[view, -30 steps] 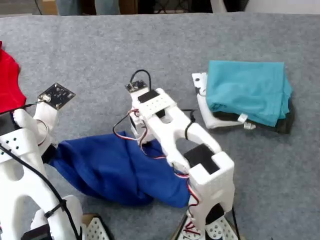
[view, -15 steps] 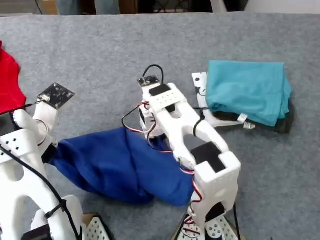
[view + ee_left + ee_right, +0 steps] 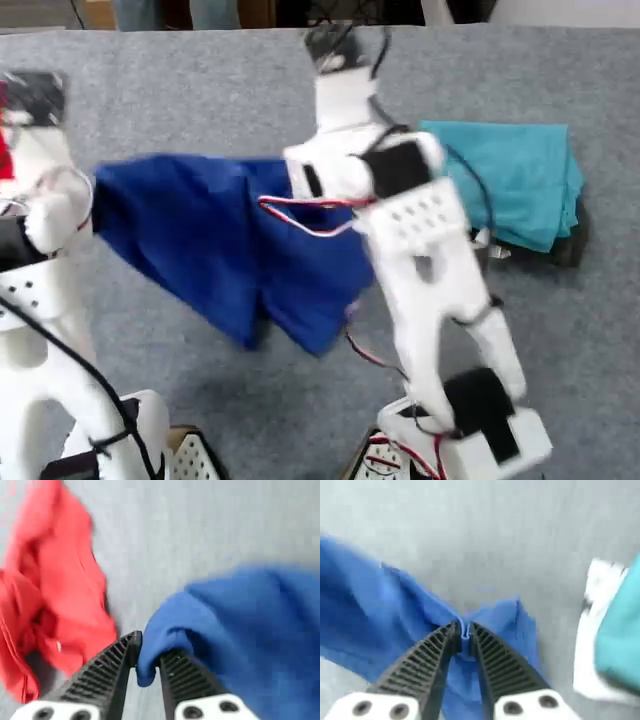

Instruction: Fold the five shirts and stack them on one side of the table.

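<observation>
**Blue shirt stretched between two claws, stack waiting on the right**

The dark-blue cotton shirt (image 3: 220, 240) is held up by both arms at once. The left claw (image 3: 147, 650) is clamped on a bunched corner of it, with cloth squeezed between the ribbed black pads. The right claw (image 3: 464, 630) is pinched tight on a thin fold at the opposite end.

In the high view the held edge runs sideways across the grey felt-covered desk (image 3: 180, 90), from one arm to the other. That line is the shirt's long axis. The rest of the cloth sags from it toward the arm bases, with the lower hem ragged and uneven. It appears to be mostly off the surface, though whether the hem touches the felt cannot be told.

The folded teal cloth shirt (image 3: 520, 190) tops the finished pile just beside the right arm, with a white garment (image 3: 592, 630) and a dark garment (image 3: 572, 245) showing beneath it. The crumpled red cloth shirt (image 3: 60, 590) lies unfolded near the left claw.

The likely next step is laying the blue shirt flat for folding. The pile lies off its right-hand end, so the right arm is the nearer one for delivery.
</observation>
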Robot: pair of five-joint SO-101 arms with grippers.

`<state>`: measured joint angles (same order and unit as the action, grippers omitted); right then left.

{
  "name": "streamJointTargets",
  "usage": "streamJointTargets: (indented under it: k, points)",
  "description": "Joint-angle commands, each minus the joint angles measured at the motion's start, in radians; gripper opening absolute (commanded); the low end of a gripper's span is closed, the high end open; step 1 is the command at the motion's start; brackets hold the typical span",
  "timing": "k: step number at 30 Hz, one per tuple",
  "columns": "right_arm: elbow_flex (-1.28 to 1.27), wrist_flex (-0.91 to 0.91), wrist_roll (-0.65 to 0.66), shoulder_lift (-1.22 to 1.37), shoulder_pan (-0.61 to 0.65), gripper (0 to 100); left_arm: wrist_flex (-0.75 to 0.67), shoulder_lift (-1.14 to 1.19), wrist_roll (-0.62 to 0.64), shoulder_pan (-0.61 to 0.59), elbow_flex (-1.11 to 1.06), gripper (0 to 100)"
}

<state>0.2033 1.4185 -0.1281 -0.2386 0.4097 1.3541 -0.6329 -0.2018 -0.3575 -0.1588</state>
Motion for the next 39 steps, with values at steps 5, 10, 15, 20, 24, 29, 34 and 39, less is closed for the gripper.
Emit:
streamJointTargets:
  k: [5,10,15,20,24,29,34,39]
  points:
    - [0.372,-0.021,0.0,-0.127,-0.049,1.5,-0.081,-0.025,0.109,0.036,0.303,3]
    - [0.527,-0.118,0.0,-0.127,-0.152,1.5,-0.078,-0.026,0.103,0.024,0.363,3]
    - [0.601,-0.221,0.0,-0.127,-0.226,1.5,-0.078,-0.026,0.103,-0.044,0.389,3]
    - [0.656,-0.287,0.0,-0.128,-0.232,1.5,-0.078,-0.026,0.103,-0.107,0.312,3]
    - [0.674,-0.255,0.0,-0.133,-0.229,1.5,-0.078,-0.026,0.101,-0.166,0.18,3]
    - [0.667,-0.025,0.077,-0.125,-0.183,1.5,-0.017,-0.026,0.101,-0.177,0.018,3]
    - [0.518,0.155,0.121,-0.124,-0.081,1.5,0.043,-0.025,0.089,-0.179,-0.16,3]
    - [0.157,0.155,0.196,-0.124,0.04,1.8,0.041,-0.025,-0.097,-0.186,-0.375,3]
